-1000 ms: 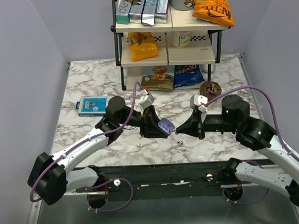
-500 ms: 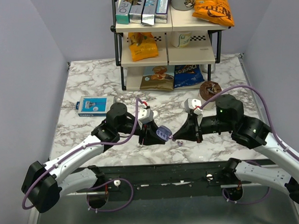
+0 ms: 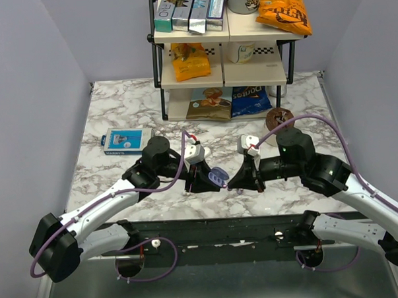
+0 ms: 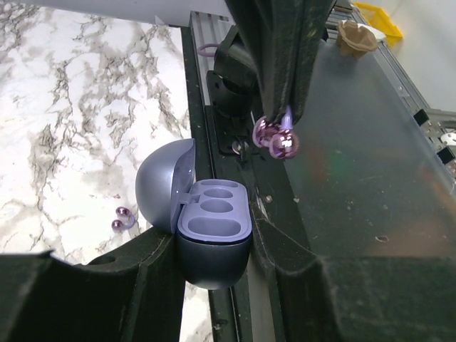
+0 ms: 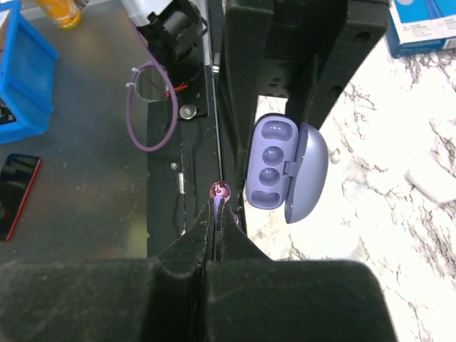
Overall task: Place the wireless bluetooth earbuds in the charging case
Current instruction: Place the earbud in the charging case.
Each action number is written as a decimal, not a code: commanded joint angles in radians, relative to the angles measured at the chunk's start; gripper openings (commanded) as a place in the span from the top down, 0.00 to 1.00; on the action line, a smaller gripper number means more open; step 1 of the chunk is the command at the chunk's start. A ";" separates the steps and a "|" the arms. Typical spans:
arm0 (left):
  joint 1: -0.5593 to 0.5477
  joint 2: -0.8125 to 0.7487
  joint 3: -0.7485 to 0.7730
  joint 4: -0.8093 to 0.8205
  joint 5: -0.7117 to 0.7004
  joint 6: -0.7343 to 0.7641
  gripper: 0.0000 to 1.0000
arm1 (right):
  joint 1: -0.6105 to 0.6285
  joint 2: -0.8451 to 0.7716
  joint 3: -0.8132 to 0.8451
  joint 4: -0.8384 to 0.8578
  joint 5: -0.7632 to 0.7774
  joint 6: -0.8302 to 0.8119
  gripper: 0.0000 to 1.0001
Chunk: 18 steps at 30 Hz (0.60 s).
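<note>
Nearer the charging case (image 3: 215, 177), left hand.

I count two purple earbuds (image 4: 274, 139) and one charging case (image 4: 214, 235), which has four hollows in its tray. On the marble I make out one flat blue box (image 3: 122, 140) and one round brown thing (image 3: 277, 118). There is one rack (image 3: 223, 74) of three shelves. On and under it I count four snack bags (image 3: 283, 8), two mugs (image 3: 244, 52) and four upright cartons (image 3: 187, 9).
</note>
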 commanded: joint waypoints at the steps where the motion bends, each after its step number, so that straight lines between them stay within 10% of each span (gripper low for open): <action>1: -0.004 -0.023 -0.007 0.085 0.026 -0.024 1.00 | 0.007 -0.001 -0.018 0.023 0.057 0.007 0.99; 18: -0.018 -0.034 -0.024 0.120 0.017 -0.054 1.00 | 0.006 -0.030 -0.073 0.186 0.118 0.074 0.99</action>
